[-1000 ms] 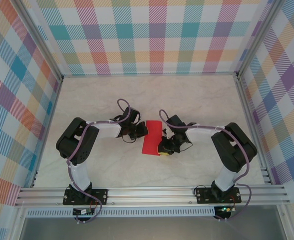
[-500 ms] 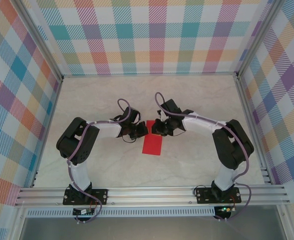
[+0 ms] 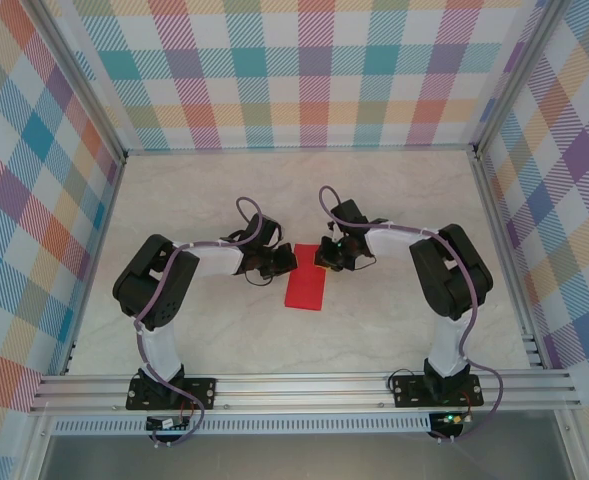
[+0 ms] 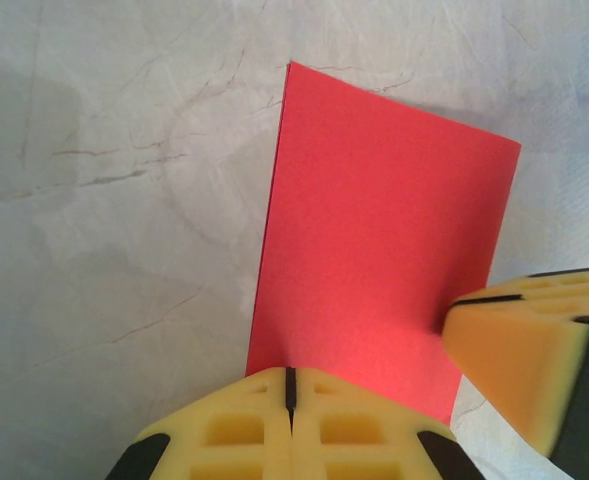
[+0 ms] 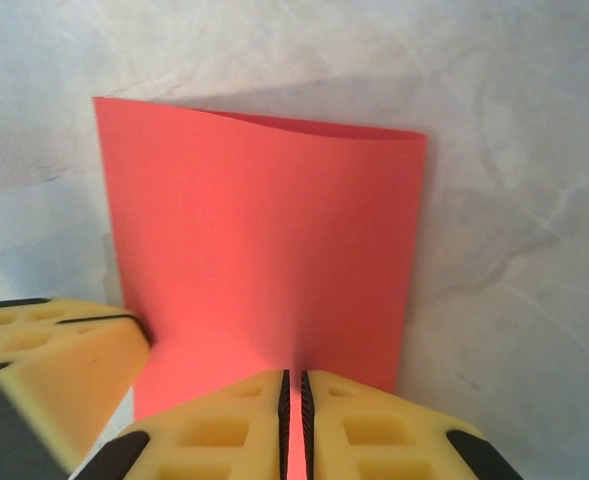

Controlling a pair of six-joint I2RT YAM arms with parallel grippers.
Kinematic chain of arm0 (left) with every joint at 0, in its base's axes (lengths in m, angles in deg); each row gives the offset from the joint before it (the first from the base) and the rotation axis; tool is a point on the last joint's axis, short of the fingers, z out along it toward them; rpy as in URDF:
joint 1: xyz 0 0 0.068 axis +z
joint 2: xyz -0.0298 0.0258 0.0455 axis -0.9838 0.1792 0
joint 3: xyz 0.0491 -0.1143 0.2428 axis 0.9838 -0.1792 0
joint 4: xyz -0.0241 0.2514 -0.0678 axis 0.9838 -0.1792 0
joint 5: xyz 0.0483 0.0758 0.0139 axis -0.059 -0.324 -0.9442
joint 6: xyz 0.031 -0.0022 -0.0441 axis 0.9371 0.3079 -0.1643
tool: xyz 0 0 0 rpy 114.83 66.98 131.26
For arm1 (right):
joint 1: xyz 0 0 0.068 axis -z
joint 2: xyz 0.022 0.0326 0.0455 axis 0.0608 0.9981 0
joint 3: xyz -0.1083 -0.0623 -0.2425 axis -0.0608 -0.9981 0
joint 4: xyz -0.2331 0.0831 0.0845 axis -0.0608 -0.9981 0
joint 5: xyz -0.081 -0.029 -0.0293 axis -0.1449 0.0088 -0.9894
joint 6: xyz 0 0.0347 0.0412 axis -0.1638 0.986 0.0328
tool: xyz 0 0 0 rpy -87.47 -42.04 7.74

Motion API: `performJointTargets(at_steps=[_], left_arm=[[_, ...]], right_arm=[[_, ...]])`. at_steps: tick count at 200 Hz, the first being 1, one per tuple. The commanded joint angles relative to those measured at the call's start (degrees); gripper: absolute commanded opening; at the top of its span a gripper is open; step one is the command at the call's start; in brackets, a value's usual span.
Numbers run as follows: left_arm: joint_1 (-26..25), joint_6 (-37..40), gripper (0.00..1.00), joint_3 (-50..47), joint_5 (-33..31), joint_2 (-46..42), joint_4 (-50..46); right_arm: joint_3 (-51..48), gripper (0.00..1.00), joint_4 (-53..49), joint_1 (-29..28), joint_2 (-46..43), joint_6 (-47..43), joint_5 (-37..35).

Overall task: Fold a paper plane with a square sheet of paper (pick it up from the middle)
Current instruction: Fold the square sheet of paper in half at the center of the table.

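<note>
Square sheet of paper (image 3: 306, 283), bright red, lies mid-worktop (image 3: 194, 200) doubled over into a narrow rectangle, long side running near-to-far with a slight tilt. No print or marks on the red face.

Both arms meet at its far end. Left gripper (image 3: 286, 262) sits at the far-left corner. In the left wrist view the left gripper (image 4: 290, 385) has its yellow foam pads pressed fully together, tips on the paper's (image 4: 374, 230) edge; cannot tell if any paper is caught between them.

Right gripper (image 3: 324, 258) is at the far-right corner, just beside the left one. In the right wrist view the right gripper (image 5: 294, 385) is almost closed, a thin red strip showing in the slit, which is the paper (image 5: 264, 240) lying beneath. The paper's edge away from it bows slightly off the marble-look worktop.

Plaid walls (image 3: 314, 70) surround the cell; aluminium rail (image 3: 304, 390) runs along the near edge.
</note>
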Motion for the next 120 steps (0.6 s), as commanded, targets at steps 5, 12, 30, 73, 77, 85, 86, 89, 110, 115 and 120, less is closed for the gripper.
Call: performJointTargets(at_steps=[5,12,30,73,77,85,86,89,110,115,120], left_arm=[[-0.73,0.62,0.02,-0.94,-2.81,3.1,-6.02],[-0.73,0.69,0.02,-0.81,-2.64,3.23,-6.24],[-0.73,1.0,0.02,-0.31,-2.32,3.18,-7.12],[-0.73,1.92,0.02,0.94,-1.93,3.32,-8.94],[-0.73,1.88,0.02,1.08,-1.85,3.26,-9.09],[-0.73,2.06,0.02,1.23,-1.84,3.27,-9.36],[-0.73,2.06,0.02,1.27,-1.84,3.3,-9.42],[-0.73,2.12,0.02,1.27,-1.84,3.31,-9.53],[-0.73,2.33,0.02,1.55,-1.88,3.46,-10.21],[-0.73,2.41,0.02,1.69,-1.82,3.52,-10.4],[-0.73,2.45,0.02,1.82,-1.84,3.67,-10.67]], right_arm=[[-1.43,0.14,2.09,0.14,0.95,0.33,0.39],[-1.48,0.14,2.21,0.2,0.4,0.32,0.39],[-1.31,0.14,3.01,0.18,-2.12,0.34,0.56],[0.28,0.15,3.88,0.88,-1.52,1.02,-0.5],[0.28,0.15,4.17,1.08,-1.2,1.34,-0.48],[0.19,0.15,4.6,1.32,-0.27,1.81,-0.49],[0.19,0.15,4.72,1.34,-0.13,1.87,-0.49],[0.12,0.15,4.91,1.41,0.15,2.04,-0.61],[-0.44,0.14,5.65,1.55,2.19,3.72,-1.82],[-0.87,0.14,6.03,1.54,2.45,4.15,-1.97],[-1.31,0.14,6.37,1.52,2.57,4.58,-2.15]])
